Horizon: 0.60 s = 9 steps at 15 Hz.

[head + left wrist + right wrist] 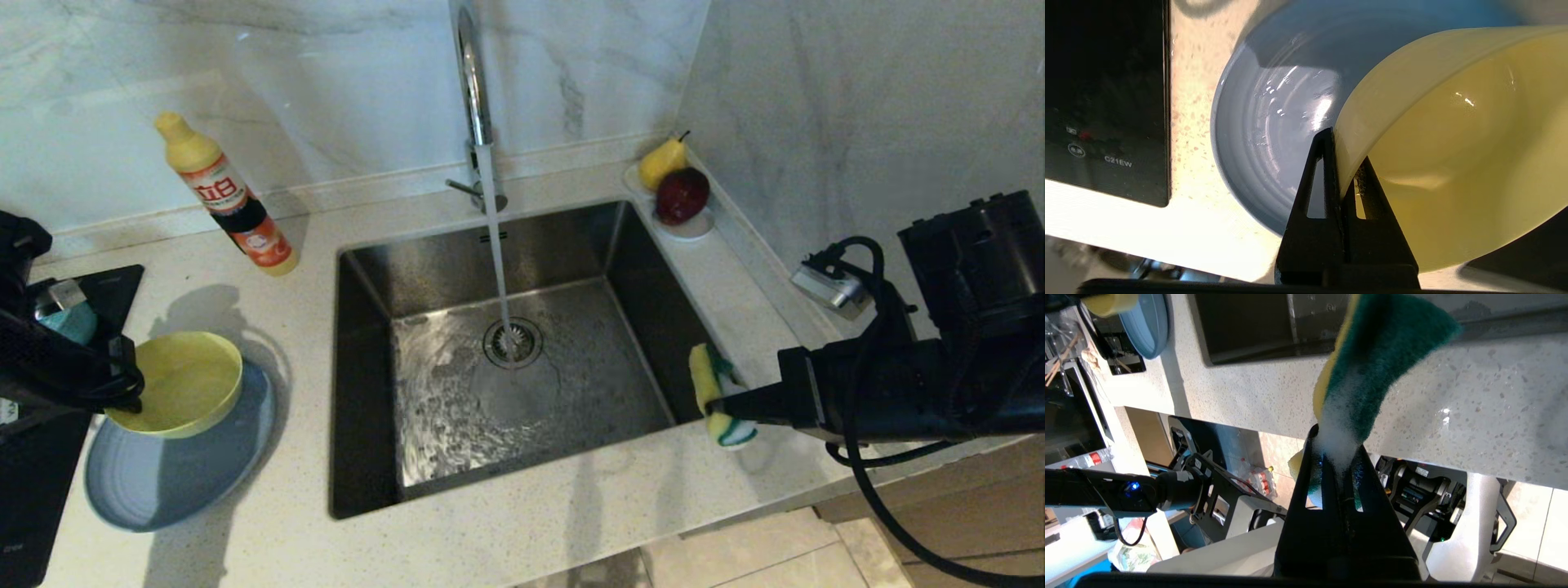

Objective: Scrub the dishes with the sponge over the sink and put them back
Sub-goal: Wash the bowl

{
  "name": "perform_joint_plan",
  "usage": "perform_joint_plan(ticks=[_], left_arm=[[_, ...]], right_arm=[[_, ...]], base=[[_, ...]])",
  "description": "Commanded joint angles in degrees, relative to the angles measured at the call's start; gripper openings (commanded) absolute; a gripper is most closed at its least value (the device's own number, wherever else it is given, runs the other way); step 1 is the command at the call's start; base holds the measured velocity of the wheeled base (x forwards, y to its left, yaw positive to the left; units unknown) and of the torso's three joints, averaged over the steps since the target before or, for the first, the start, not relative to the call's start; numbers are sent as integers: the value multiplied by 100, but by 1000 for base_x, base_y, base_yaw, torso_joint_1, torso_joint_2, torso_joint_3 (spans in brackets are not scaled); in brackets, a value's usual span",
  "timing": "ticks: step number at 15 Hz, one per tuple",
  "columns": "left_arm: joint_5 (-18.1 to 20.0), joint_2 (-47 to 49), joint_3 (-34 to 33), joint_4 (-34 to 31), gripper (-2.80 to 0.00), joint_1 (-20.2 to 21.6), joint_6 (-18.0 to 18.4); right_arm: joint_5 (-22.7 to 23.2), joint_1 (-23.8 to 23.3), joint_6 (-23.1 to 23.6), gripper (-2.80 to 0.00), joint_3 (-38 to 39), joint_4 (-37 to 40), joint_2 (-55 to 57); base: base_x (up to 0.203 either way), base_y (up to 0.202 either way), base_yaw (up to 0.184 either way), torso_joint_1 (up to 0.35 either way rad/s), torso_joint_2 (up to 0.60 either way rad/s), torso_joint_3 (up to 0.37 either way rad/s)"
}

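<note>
A: While the tap [478, 90] ran into the sink [522, 359], where was the left gripper [1340, 163]?
B: Jaws pinched the rim of the yellow bowl [184, 382], tilted over the blue plate [175, 465] on the counter, left of the sink.
A: Right gripper [1336, 457]?
B: Clamped on the sponge [717, 396], foamy, above the counter at the sink's right edge.
A: Progress?
B: Looked early. Sponge and bowl well apart, neither over the basin. Couldn't tell if any dish was scrubbed. Teal bowl [72, 322] sat behind the left arm. Judged 3 dishes possibly left, plus returns.
</note>
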<state>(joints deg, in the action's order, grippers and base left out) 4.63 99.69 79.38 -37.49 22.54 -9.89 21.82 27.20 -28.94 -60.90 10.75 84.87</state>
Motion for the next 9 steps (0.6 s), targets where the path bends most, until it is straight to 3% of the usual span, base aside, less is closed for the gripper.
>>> perform_joint_plan(ticks=[1, 7, 9], left_arm=[[75, -219, 185, -30, -280, 14, -125], [899, -860, 960, -756, -280, 3, -342], [992, -982, 1110, -836, -280, -281, -558]], right_arm=[[6, 5, -15, -280, 8, 6, -32], [15, 5, 8, -280, 106, -55, -7], [24, 5, 11, -280, 131, -73, 57]], base=[[0, 0, 0, 0, 0, 0], [0, 0, 0, 0, 0, 0], [0, 0, 0, 0, 0, 0]])
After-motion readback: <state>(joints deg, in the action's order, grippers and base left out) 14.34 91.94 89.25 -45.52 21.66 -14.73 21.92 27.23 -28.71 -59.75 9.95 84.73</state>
